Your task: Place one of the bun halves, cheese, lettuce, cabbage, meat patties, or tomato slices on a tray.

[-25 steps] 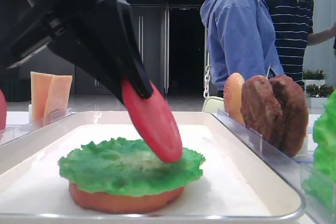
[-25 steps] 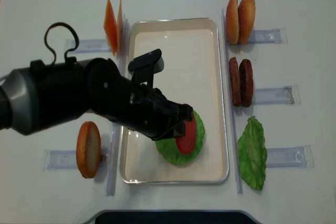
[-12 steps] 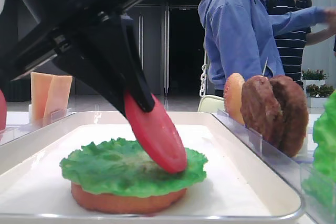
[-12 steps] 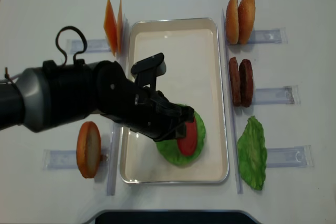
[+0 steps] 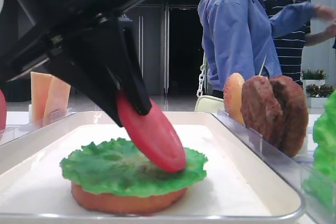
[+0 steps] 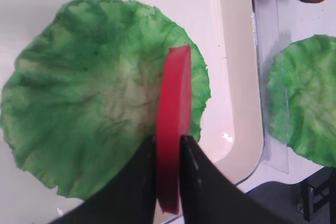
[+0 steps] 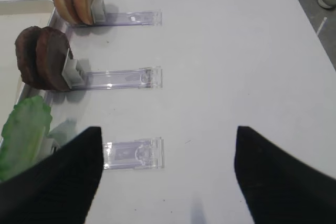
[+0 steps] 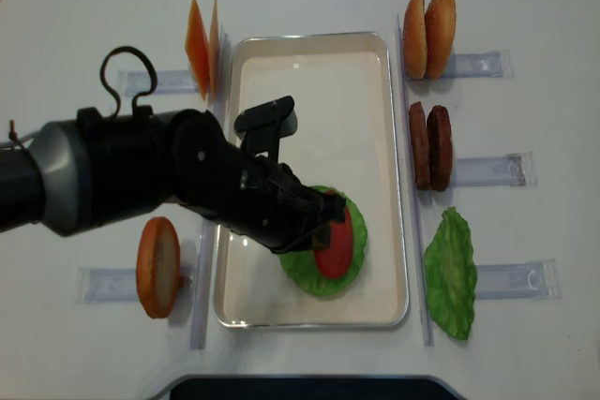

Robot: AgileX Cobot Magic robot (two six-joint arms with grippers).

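Left wrist view: left gripper (image 6: pixel 168 153), jaws clamped on tomato slice (image 6: pixel 171 124), tilted edge-down atop lettuce (image 6: pixel 94 87) on tray (image 6: pixel 231 77). Released tilted, it may roll off the lettuce.

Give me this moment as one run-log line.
left gripper: jaws around tomato slice | slice tilted, lower edge on lettuce | lettuce on bun half in tray | right gripper: jaws open, idle

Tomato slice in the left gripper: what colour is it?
Red-pink; the tomato slice shows best in the high exterior view, resting on the lettuce.
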